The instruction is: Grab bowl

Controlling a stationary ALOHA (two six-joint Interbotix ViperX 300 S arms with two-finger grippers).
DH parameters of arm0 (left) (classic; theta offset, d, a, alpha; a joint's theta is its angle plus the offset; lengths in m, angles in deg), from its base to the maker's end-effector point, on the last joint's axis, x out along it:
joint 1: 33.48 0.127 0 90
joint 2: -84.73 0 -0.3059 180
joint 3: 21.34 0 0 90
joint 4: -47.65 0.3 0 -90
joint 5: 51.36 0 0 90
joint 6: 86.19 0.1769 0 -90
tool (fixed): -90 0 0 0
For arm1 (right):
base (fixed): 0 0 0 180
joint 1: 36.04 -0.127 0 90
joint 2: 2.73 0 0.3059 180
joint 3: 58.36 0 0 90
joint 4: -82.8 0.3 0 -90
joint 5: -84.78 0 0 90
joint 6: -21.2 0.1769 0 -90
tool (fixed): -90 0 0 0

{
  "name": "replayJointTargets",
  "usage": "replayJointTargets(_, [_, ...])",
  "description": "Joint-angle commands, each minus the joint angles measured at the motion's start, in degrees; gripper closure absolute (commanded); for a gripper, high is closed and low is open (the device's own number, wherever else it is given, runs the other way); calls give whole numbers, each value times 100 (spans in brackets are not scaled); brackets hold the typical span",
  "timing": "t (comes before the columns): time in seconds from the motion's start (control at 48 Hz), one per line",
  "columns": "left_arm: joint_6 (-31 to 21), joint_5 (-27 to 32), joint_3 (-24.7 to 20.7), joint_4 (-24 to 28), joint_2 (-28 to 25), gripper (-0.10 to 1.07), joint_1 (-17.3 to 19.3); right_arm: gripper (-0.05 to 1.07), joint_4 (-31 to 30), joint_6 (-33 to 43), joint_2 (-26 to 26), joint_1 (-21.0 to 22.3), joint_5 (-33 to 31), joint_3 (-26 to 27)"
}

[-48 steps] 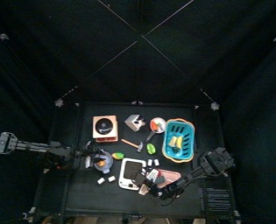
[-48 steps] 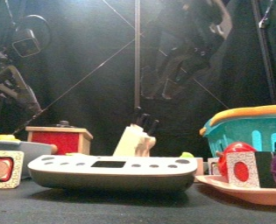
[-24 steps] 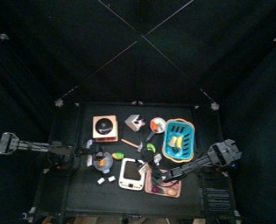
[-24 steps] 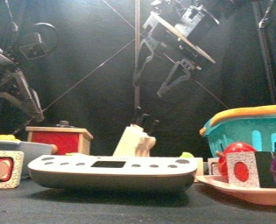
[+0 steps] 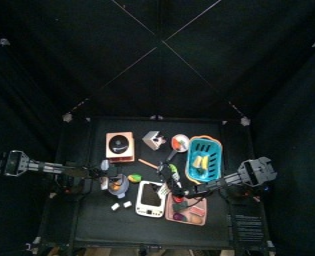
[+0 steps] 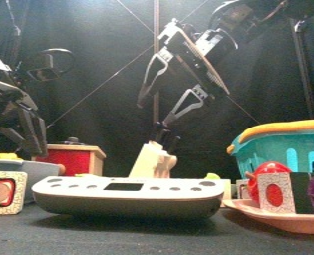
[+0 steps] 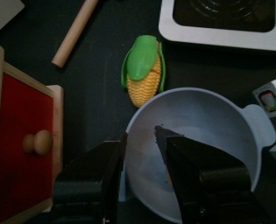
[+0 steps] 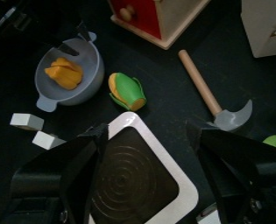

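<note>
The small grey-blue bowl [image 5: 117, 184] sits at the table's left front, with orange at its centre in the right wrist view [image 8: 65, 72]. My left gripper [image 5: 108, 181] hangs right over it. In the left wrist view its jaws stand apart with the near rim of the bowl [image 7: 204, 140] between them, and I cannot tell if they touch it. My right gripper [image 5: 173, 180] is wide open and empty over the table's middle. It is high in the front view [image 6: 172, 92], above a white flat toy hob.
A corn cob [image 7: 143, 72] lies beside the bowl. A red wooden box [image 5: 120, 144] stands behind it. A wooden hammer [image 8: 208, 86], white blocks [image 8: 23, 121], the blue slatted basket [image 5: 204, 157] and a pink tray [image 5: 191, 210] crowd the table.
My left arm has come lower over the bowl. My right arm has swung from the table's right front toward the middle and now hangs above the white toy hob.
</note>
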Motion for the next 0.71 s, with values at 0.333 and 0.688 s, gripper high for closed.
replayJointTargets(0.333, [0,-369,-299,26,-756,23,158,2,-290,-18,-70,-18,26,-26])
replayJointTargets(0.688, [-9,-378,-448,9,-1178,26,167,2,-246,-9,-79,-26,26,-167])
